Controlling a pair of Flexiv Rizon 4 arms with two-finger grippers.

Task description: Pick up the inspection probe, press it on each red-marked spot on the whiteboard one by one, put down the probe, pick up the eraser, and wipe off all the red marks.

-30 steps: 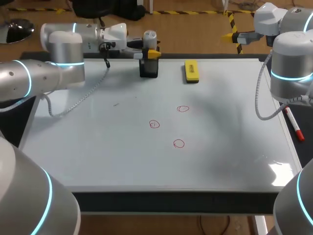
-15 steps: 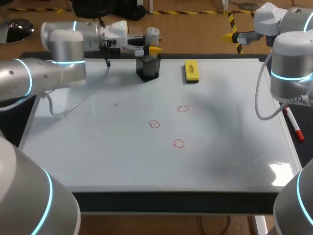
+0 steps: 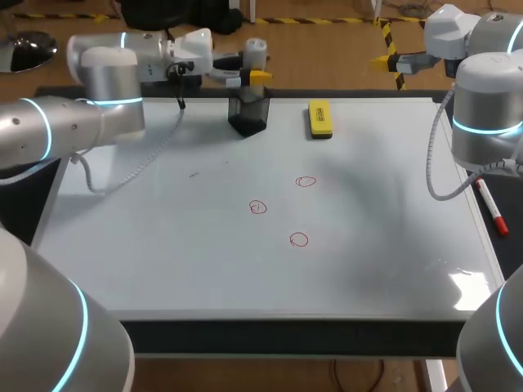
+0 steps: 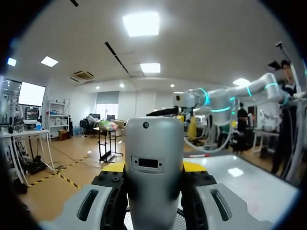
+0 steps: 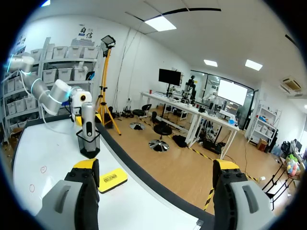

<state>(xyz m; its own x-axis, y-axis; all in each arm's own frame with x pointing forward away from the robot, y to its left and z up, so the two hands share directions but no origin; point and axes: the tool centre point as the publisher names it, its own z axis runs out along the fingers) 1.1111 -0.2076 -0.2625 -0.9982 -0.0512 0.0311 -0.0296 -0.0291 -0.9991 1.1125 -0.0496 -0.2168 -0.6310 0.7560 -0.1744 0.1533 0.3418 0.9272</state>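
On the glossy whiteboard (image 3: 163, 261) that covers the counter, three small red rings (image 3: 298, 239) sit near the middle, hand-drawn and a bit uneven, none touching another. A red-and-white marker (image 3: 493, 209) lies off the board's right edge, close to the right arm. Farther back, a flat yellow eraser (image 3: 320, 118) lies near the far edge, and beside it stands a black mesh holder (image 3: 248, 114). Above the holder, the left hand (image 3: 255, 76) is clamped from both sides on the probe (image 3: 256, 51), a smooth silver-grey cylinder held upright with its lower end at the holder's mouth. The right hand (image 3: 391, 60) hangs beyond the far right corner, fingers wide apart, holding nothing.
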